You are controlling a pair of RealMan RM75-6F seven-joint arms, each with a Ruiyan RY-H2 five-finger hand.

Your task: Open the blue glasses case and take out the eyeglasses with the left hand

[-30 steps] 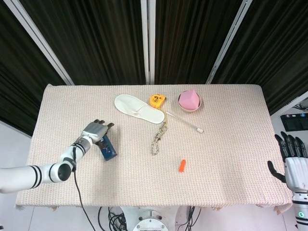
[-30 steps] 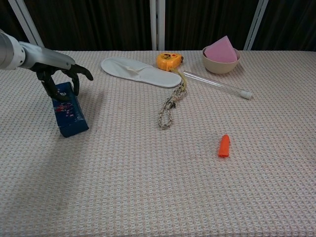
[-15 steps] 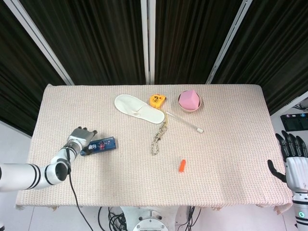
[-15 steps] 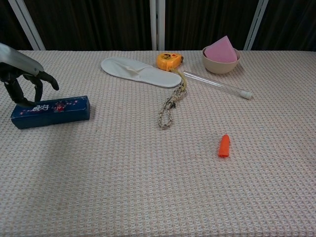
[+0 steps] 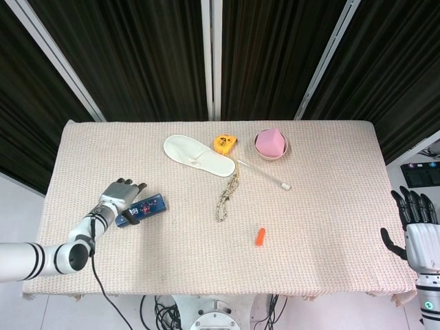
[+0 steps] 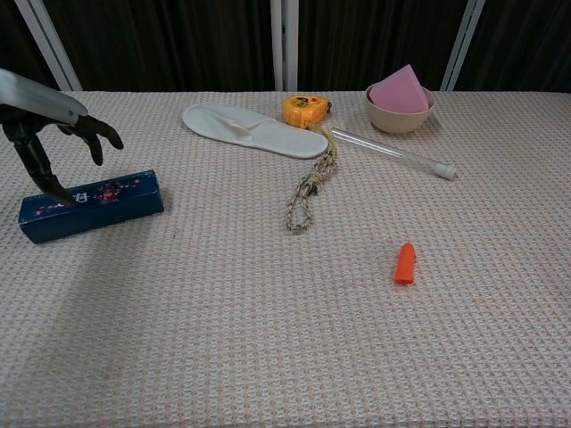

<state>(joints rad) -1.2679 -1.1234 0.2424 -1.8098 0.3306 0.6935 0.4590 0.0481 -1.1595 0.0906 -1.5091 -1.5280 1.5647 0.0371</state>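
Observation:
The blue glasses case [image 6: 94, 205] lies flat and closed on the beige woven table, near its left side; the head view shows the case [image 5: 146, 207] too. My left hand [image 6: 52, 134] hovers over the case's left end with fingers spread, and one fingertip [image 6: 55, 191] touches the lid. In the head view the left hand [image 5: 122, 196] sits just left of the case. It holds nothing. My right hand [image 5: 414, 230] hangs off the table's right edge, fingers extended and empty. No eyeglasses are visible.
A white slipper [image 6: 254, 129], a yellow tape measure [image 6: 306, 110] and a bowl holding a pink cone [image 6: 400, 100] line the back. A clear tube [image 6: 393, 152], a braided rope [image 6: 308, 189] and a small orange piece [image 6: 405, 263] lie mid-table.
One second ago the case lay flat under the left hand, pointing front to back. The case was then turned sideways. Since then the hand has lifted and spread its fingers over it.

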